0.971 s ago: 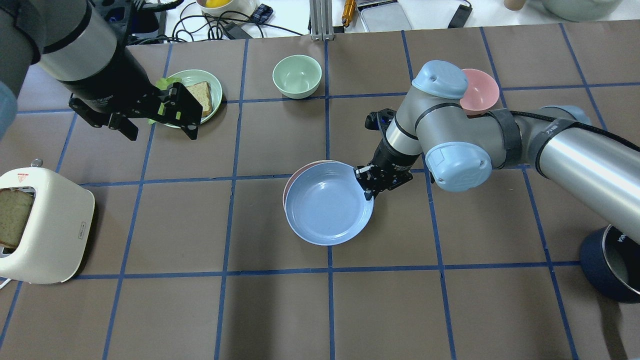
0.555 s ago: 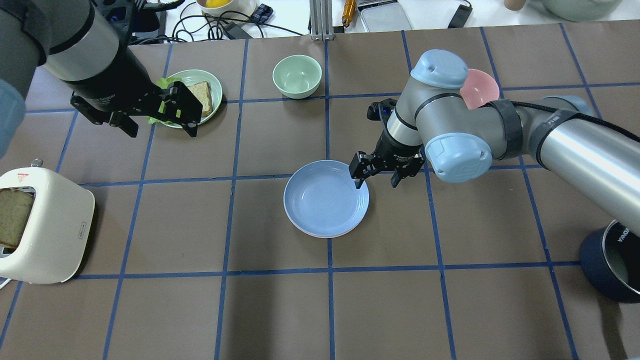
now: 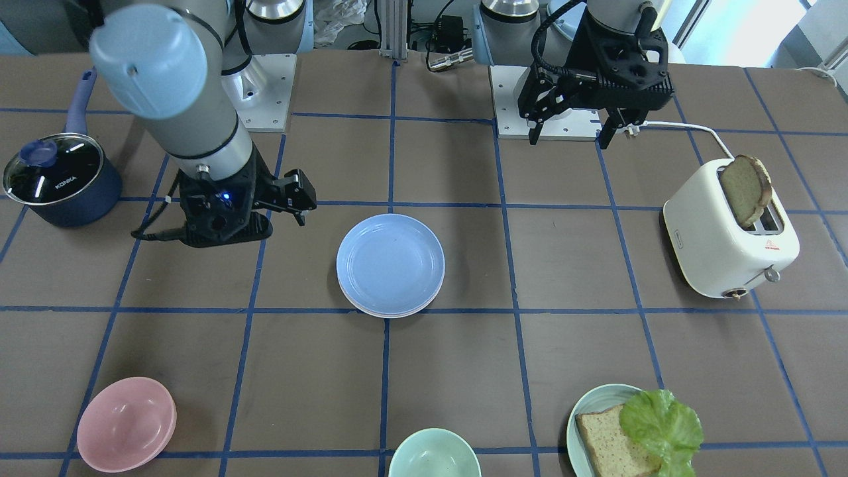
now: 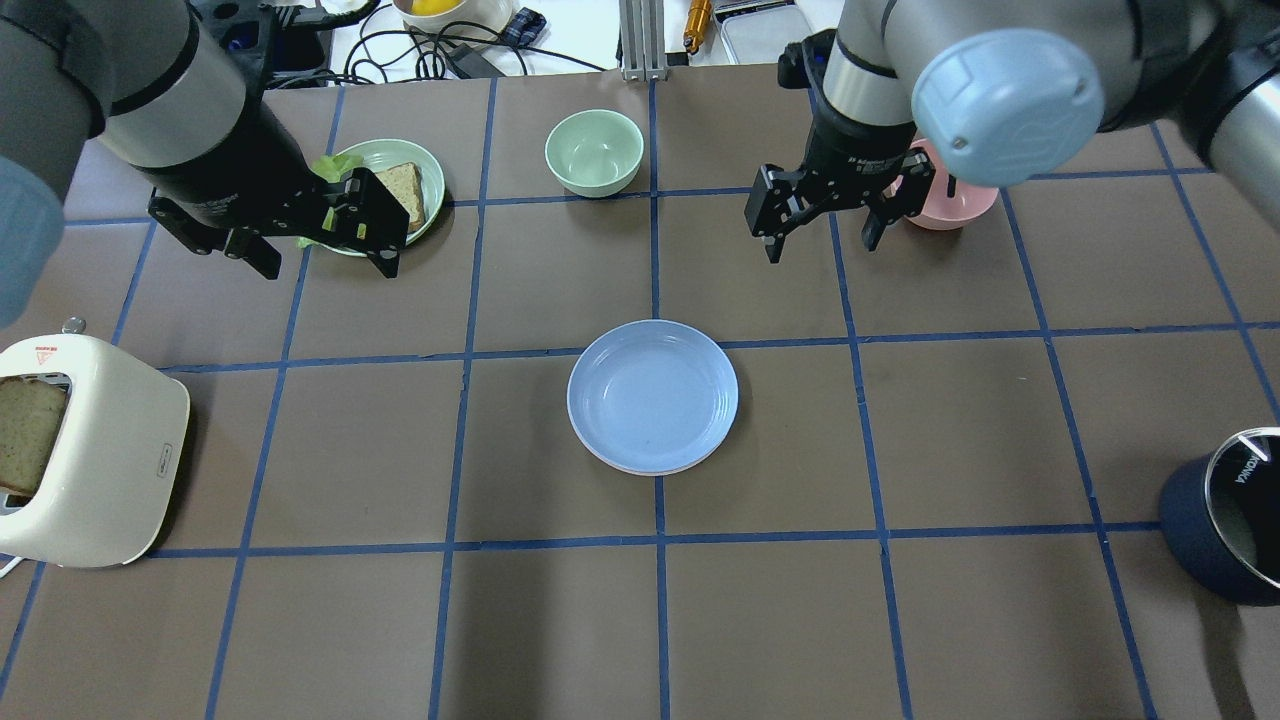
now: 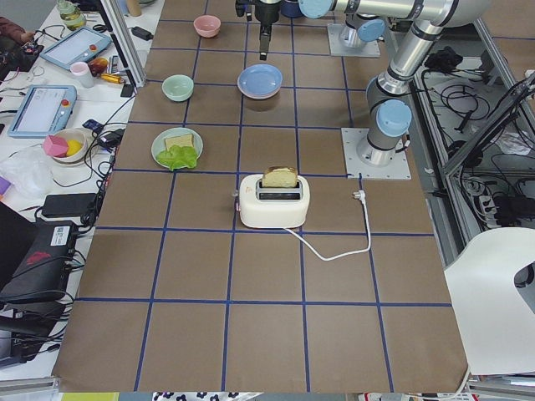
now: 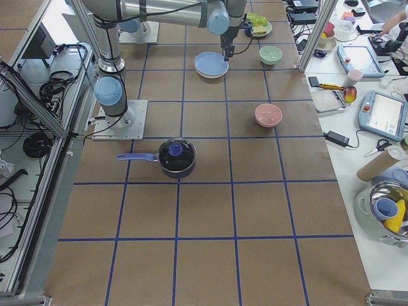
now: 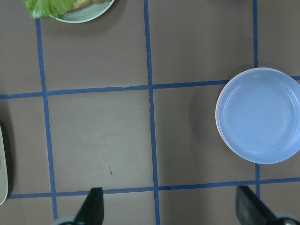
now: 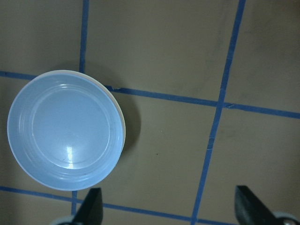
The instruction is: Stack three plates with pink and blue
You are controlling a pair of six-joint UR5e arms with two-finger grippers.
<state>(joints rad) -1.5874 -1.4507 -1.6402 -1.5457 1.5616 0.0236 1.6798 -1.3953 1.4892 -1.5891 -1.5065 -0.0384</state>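
The light blue plate [image 4: 652, 395] lies on top of a stack at the table's middle, also in the front view [image 3: 389, 262]. A thin pale pink rim [image 4: 655, 470] shows under its near edge. A cream edge [image 8: 123, 136] shows beside it in the right wrist view. The lower plates are otherwise hidden. My right gripper [image 4: 820, 238] is open and empty, raised beyond the stack near the pink bowl. My left gripper [image 4: 325, 255] is open and empty, hovering at the far left beside the bread plate. The stack also shows in the left wrist view [image 7: 259, 122].
A white toaster [image 4: 100, 450] with a bread slice stands at the left edge. A pale teal plate [image 4: 425, 160] with bread and lettuce, a green bowl [image 4: 594, 150] and a pink bowl [image 4: 965, 200] sit along the far side. A navy pot [image 4: 1200, 535] stands at the near right.
My right gripper let go of the blue plate, which settled flat on the stack. The gripper opened, rose and moved toward the far side. The left arm barely moved.
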